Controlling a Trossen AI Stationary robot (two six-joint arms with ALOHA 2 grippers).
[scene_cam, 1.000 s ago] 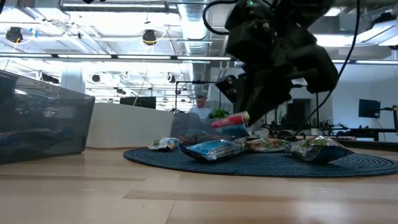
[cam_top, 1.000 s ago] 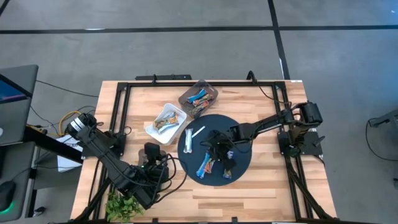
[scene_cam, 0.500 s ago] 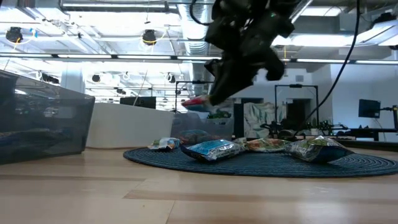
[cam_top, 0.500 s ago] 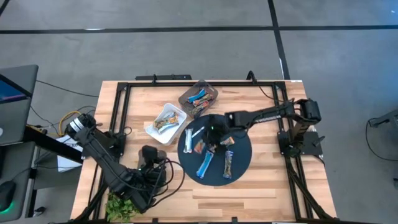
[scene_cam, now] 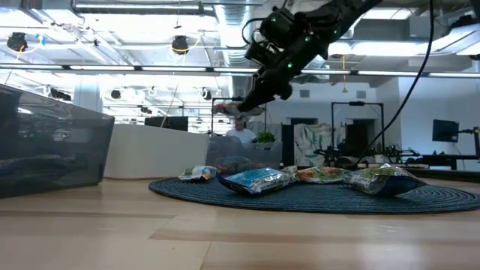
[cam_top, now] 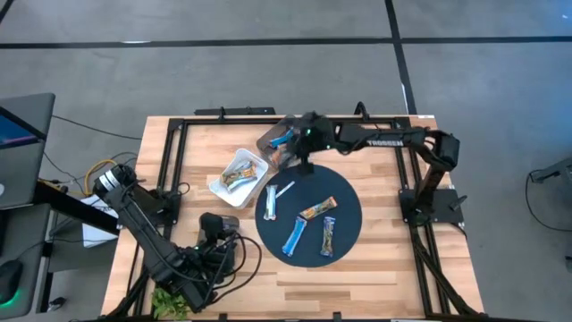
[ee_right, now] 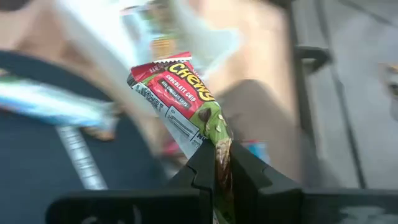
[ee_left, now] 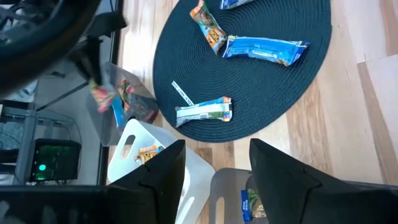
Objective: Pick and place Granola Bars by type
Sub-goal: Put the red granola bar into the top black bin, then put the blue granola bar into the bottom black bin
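Note:
My right gripper (cam_top: 299,146) hangs over the dark tray (cam_top: 264,143) at the table's far side, shut on a red-and-green granola bar (ee_right: 177,87). That tray has blue and orange bars in it. The white tray (cam_top: 219,186) beside it holds brownish bars. On the round dark mat (cam_top: 349,201) lie a silvery white bar (cam_top: 271,200), an orange bar (cam_top: 317,209), a blue bar (cam_top: 293,236) and one more bar (cam_top: 329,234). My left gripper (ee_left: 217,180) is open and waits near the table's near-left part. My right gripper pinches the red-and-green bar by one end of its wrapper (ee_right: 219,138) between the two fingers. The bar runs on past the fingertips, along the fingers' line. It is lifted clear, high above the table in the low view (scene_cam: 229,107).
Black frame rails (cam_top: 268,118) run along the table's far edge and both sides. A green plant (cam_top: 174,295) sits at the near-left corner. Bare wood shows near the mat on the table's near and right sides.
My right gripper has carried the red-and-green bar up from just above the mat and toward the table's far edge, ending over the dark tray. It has stayed shut on the bar. The arm has stretched out leftward along the far side.

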